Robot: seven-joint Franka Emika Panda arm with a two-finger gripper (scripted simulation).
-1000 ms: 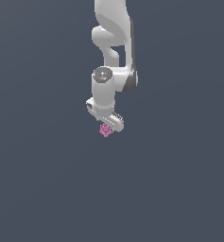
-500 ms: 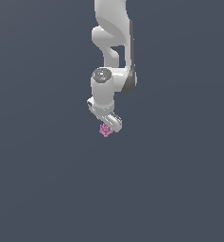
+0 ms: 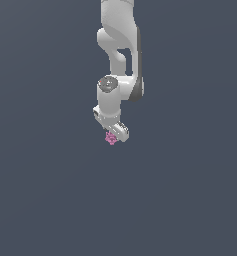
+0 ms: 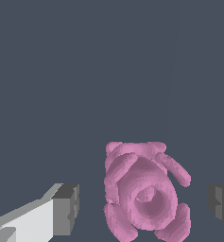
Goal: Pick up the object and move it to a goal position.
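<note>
While gripper (image 4: 144, 205) hangs w/ fingers wide apart, pink object (image 4: 144, 191) sits between them, untouched either side.

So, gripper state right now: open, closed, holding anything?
Gripper: open, fingers apart on either side of the pink object, not touching it.

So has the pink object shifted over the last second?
No. The pink object sits at the same spot in the exterior view, just under the pincer; no fixed landmark exists beyond the frame itself.
</note>
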